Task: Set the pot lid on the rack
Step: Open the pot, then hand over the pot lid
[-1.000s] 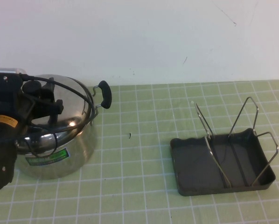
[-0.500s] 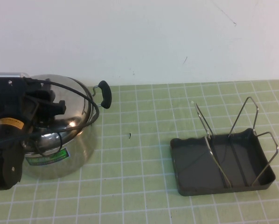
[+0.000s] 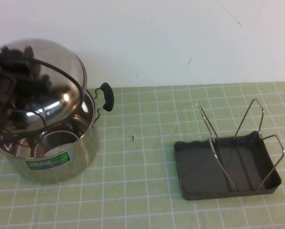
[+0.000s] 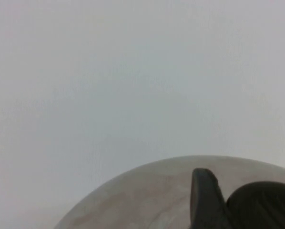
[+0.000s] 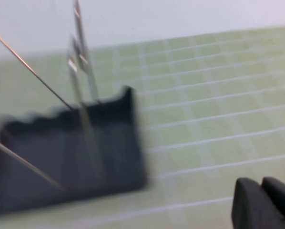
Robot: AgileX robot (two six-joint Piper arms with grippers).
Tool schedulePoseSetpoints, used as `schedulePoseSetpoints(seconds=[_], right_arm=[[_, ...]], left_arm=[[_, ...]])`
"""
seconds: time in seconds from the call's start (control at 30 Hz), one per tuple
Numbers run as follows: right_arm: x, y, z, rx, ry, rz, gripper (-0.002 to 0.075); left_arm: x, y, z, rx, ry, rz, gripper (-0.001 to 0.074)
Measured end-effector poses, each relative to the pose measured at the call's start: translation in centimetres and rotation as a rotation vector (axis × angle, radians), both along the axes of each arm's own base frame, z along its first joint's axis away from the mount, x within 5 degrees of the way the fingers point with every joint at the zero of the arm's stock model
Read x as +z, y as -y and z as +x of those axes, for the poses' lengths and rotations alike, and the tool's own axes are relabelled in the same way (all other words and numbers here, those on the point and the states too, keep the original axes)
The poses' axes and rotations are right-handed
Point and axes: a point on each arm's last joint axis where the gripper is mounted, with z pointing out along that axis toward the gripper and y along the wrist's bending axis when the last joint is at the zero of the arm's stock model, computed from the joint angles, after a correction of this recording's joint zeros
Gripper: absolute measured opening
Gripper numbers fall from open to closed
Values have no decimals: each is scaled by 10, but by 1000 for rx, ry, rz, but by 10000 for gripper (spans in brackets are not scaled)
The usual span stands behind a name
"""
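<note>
Holding the pot lid (image 3: 45,90) tilted above the open pot (image 3: 52,152), the left pincer (image 3: 11,83) grips its knob, while the rack (image 3: 228,167) waits well apart across the desk (image 3: 142,191) beside the closed right pincer (image 5: 264,202).

Pot left, rack right

I see the pot lid (image 3: 42,88) tilted above the pot (image 3: 56,152), left gripper (image 3: 9,86) on it; the rack (image 3: 228,164) well apart; right gripper (image 5: 264,202) near the rack.
</note>
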Motion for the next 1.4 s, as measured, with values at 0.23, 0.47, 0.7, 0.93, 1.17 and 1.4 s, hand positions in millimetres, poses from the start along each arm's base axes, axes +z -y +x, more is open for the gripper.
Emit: schedulePoseSetpoints(seconds=[0.23, 0.47, 0.7, 0.93, 1.17, 1.4], right_arm=[[5, -19, 0, -31, -37, 788, 29], [6, -18, 0, -24, -14, 766, 29], [8, -20, 0, 16, -4, 724, 29], [19, -37, -5, 255, 41, 751, 29], [38, -47, -10, 439, 169, 864, 30], [48, -57, -19, 587, 169, 860, 88]], left_arm=[[64, -1, -62, -136, 64, -166, 312], [65, -6, -101, -172, -211, -457, 312], [46, 1, -105, -130, -421, -522, 312], [60, 67, -117, -587, -212, -186, 312], [41, 125, -118, -984, -101, -59, 312], [21, 148, -105, -1142, -89, -179, 312]])
